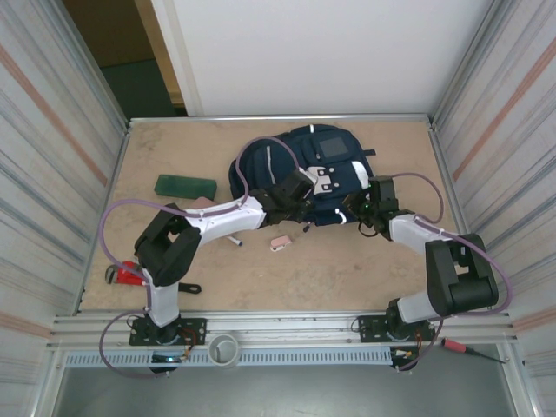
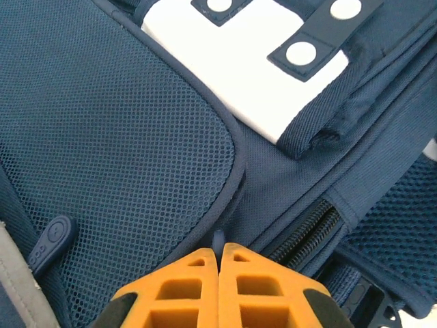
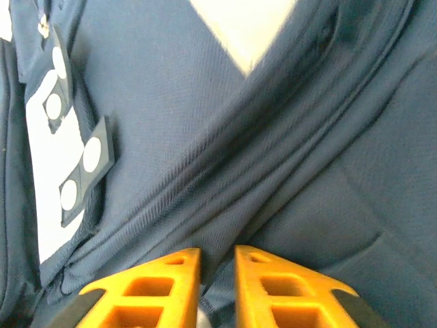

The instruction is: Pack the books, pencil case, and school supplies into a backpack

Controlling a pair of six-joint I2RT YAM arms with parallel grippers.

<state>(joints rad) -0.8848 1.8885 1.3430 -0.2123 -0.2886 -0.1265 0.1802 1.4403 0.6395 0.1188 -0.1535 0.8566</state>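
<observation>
**Two claws on one backpack (image 1: 295,156)**

The left gripper (image 2: 219,249), fingers pressed together, noses the seam of the backpack's mesh pocket (image 2: 123,137), below a white patch (image 2: 246,61). The right gripper (image 3: 217,251), jaws a slit apart, sits over a fabric fold at the backpack's near right. Whether it grips the fold cannot be told. A green book (image 1: 185,186) lies left of the backpack.

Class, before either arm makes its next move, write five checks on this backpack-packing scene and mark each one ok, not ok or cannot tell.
1. Left gripper shut at the zip of the backpack: ok.
2. Right gripper holding fabric: cannot tell; a narrow gap shows between its jaws.
3. The backpack open for packing: cannot tell.
4. Green book packed: not ok; it lies on the table, left of the backpack.
5. Small pink item packed: not ok; it lies on the table, nearer than the backpack.
</observation>
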